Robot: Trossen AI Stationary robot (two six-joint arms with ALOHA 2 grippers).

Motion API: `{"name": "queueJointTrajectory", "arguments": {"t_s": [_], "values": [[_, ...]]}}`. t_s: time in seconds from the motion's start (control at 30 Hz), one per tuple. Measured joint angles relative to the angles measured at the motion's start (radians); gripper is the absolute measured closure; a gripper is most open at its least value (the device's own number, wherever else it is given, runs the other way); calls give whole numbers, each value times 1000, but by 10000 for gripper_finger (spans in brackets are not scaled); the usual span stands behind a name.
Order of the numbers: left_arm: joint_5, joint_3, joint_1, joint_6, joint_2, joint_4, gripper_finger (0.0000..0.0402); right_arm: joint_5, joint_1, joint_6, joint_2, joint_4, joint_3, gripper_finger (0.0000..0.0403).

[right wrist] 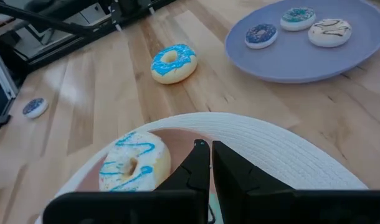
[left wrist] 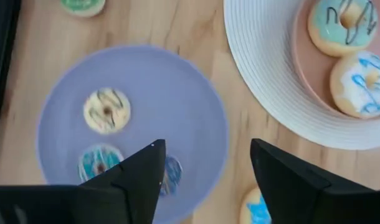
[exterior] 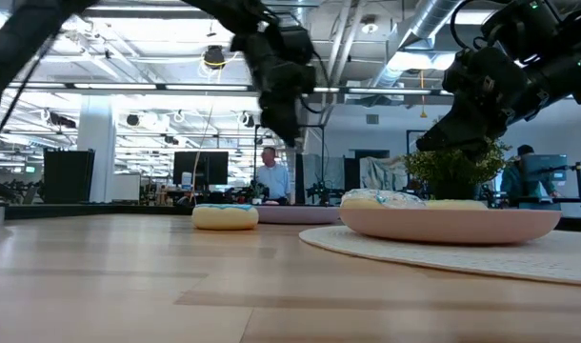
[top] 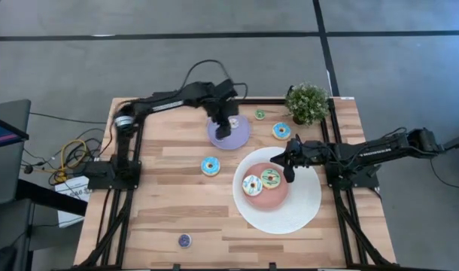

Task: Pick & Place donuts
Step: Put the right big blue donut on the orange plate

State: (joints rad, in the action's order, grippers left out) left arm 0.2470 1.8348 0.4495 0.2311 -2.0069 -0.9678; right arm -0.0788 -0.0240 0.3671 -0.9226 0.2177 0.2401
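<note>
A lavender plate (left wrist: 134, 124) lies at the table's far middle and carries three tiny donuts: cream (left wrist: 106, 111), teal (left wrist: 99, 160) and dark blue (left wrist: 172, 175). My left gripper (left wrist: 205, 168) hangs open above it (top: 224, 126), with nothing between its fingers. One blue donut (top: 210, 165) lies on the wood, and another (top: 281, 130) lies near the plant. A tiny green donut (top: 259, 114) and a tiny purple one (top: 184, 240) also lie on the wood. A blue-striped cream donut (right wrist: 135, 163) and a green-iced one (top: 270, 178) rest on the pink centre of the white plate (top: 305, 211). My right gripper (right wrist: 210, 165) is shut above that plate.
A small potted plant (top: 307, 103) stands at the far right, behind the white plate. The arm bases stand at the left (top: 109, 172) and right (top: 350, 177) table edges. Bare wood (top: 177, 203) lies at the near left. In the low view a person (exterior: 270, 176) shows in the room beyond.
</note>
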Motion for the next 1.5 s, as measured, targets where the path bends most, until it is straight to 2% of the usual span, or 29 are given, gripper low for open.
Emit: {"name": "queueJointTrajectory", "arguments": {"t_s": [0.13,0.3,0.47,0.53,0.6,0.7,0.77,0.93,1.03,1.17,1.3,1.43,1.5], "values": [[-50,-339,-19,-67,229,218,194,0,11,8,0,0,0,393],[-204,-754,-85,-189,559,472,210,0,11,59,0,1,0,393],[-335,-1126,-187,-271,858,792,218,-28,10,-47,-9,8,0,393],[-378,-1260,-220,-290,955,941,219,-92,9,-53,-34,34,0,392],[-432,-1384,-242,-305,1033,1068,219,-210,3,-53,-70,95,0,386],[-491,-1539,-261,-321,1126,1205,219,-395,2,-30,-137,171,0,366],[-513,-1621,-264,-327,1172,1278,219,-473,2,-21,-182,203,7,348],[-526,-1732,-264,-342,1242,1343,219,-534,0,-17,-274,108,104,294],[-526,-1759,-264,-345,1257,1341,219,-539,-24,61,-323,-105,224,252],[-536,-1768,-264,-345,1255,1335,219,-537,-95,273,-416,-468,410,193],[-565,-1768,-264,-345,1255,1327,219,-442,-166,421,-513,-670,519,151],[-570,-1768,-264,-349,1255,1325,219,-311,-224,456,-598,-677,531,144],[-570,-1768,-264,-349,1255,1325,219,-285,-250,456,-637,-661,531,148]]}}
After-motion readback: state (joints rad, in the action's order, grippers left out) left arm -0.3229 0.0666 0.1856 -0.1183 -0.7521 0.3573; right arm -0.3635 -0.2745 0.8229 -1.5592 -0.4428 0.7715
